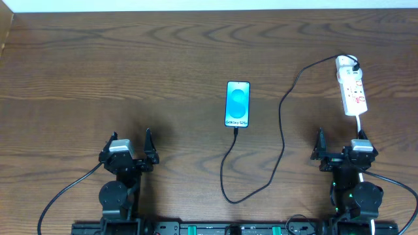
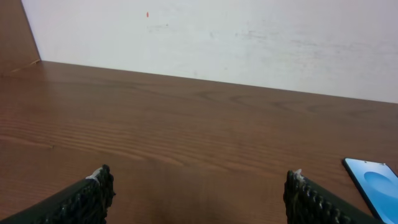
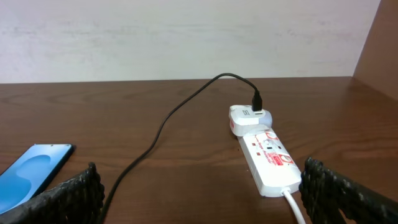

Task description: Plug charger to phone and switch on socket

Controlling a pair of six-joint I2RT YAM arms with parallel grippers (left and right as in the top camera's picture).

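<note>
The phone [image 1: 238,104] lies flat at the table's middle, its blue screen lit; it also shows in the left wrist view [image 2: 374,186] and the right wrist view [image 3: 32,173]. The black charger cable [image 1: 282,140] runs from a white adapter on the socket's far end, loops down the table, and its plug tip [image 1: 235,130] sits at the phone's near edge. The white socket [image 1: 351,88] lies at the right; it also shows in the right wrist view [image 3: 268,157]. My left gripper [image 1: 130,144] is open and empty at the near left. My right gripper [image 1: 339,143] is open and empty just before the socket.
The socket's white cord [image 1: 360,124] runs toward my right arm's base. A pale wall [image 2: 217,37] bounds the table's far edge. A brown side panel [image 3: 379,43] stands at the far right, another at the far left [image 2: 15,34].
</note>
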